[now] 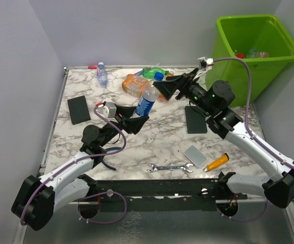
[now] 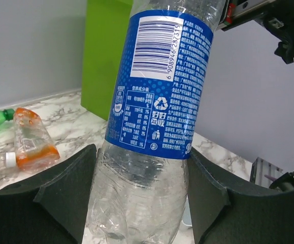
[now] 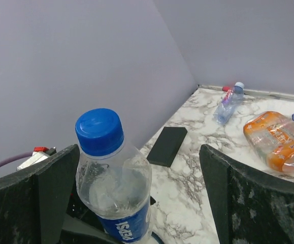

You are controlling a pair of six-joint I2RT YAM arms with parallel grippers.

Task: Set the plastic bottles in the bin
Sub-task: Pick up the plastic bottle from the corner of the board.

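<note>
The blue-label bottle (image 1: 144, 103) is clear with a blue cap. It is held nearly upright above the middle of the bench (image 1: 136, 147), and in the top view its cap leans a little toward 1 o'clock. The left gripper (image 1: 135, 122) pinches its lower body: in the left wrist view the two black fingers (image 2: 65, 198) press on both sides of the clear part under the label.

The right gripper (image 1: 166, 89) is spread wide at 2 o'clock from the bottle, close to the cap. In the right wrist view the cap appears between its fingers (image 3: 248, 198), nearer to the left one. I cannot tell if any finger touches it.

At 11 o'clock, just beside the cap, the orange bottle (image 1: 135, 84) lies on its side. Behind it, at 12 o'clock, is the green bottle (image 1: 152, 72). A small clear bottle (image 1: 102, 75) lies at 10 o'clock, near the far edge of the bench. The bin (image 1: 238, 35) stands on the bench at 2 o'clock, well apart from the held bottle and behind the right arm, with a few bottles visible inside.

A black slab (image 1: 78, 109) lies at 9 o'clock, and a second black slab (image 1: 195, 121) at 3 o'clock beside the right arm. At 5 o'clock, toward the near edge, are a grey slab (image 1: 195, 156), an orange-handled screwdriver (image 1: 217, 162) and a wrench (image 1: 170, 168).
</note>
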